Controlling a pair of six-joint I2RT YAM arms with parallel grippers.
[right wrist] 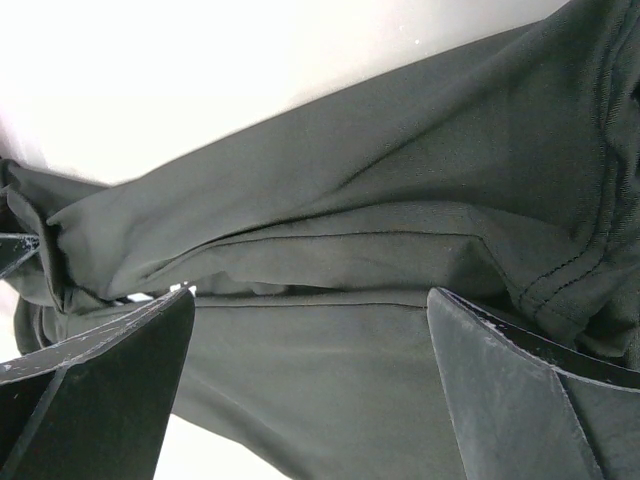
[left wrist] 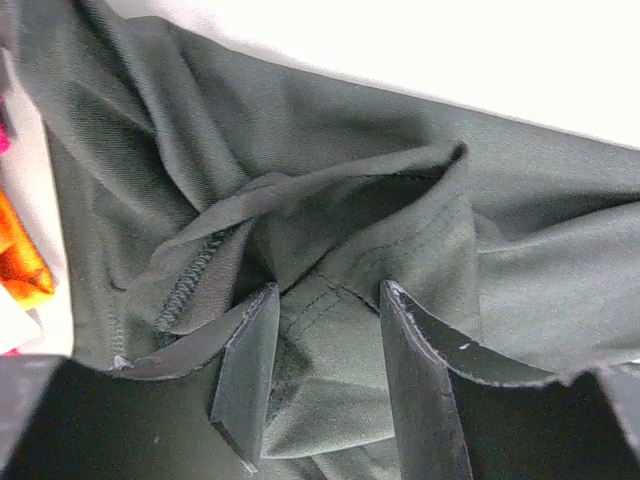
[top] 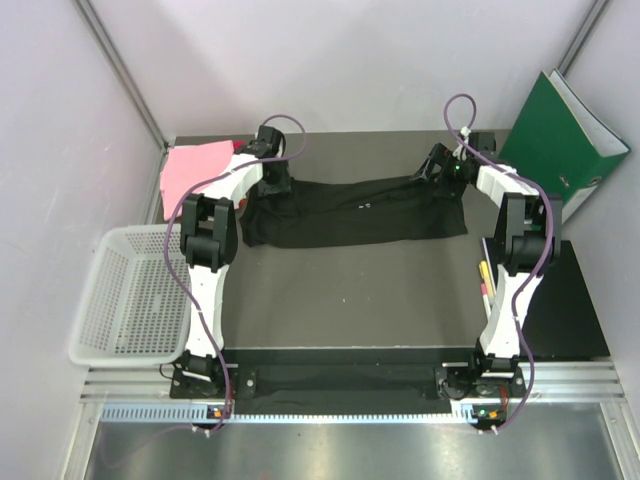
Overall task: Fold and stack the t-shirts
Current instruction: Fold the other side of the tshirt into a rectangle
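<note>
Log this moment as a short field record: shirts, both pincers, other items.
black t-shirt: spread as a long band across the far side of the table
pink t-shirt: far left corner
left pincer: at the black shirt's left end, fingers partly apart with bunched cloth between them; grip unclear
right pincer: at its right end, wide open over the cloth
white mesh basket: left of the table
green binder: leaning at far right
</note>
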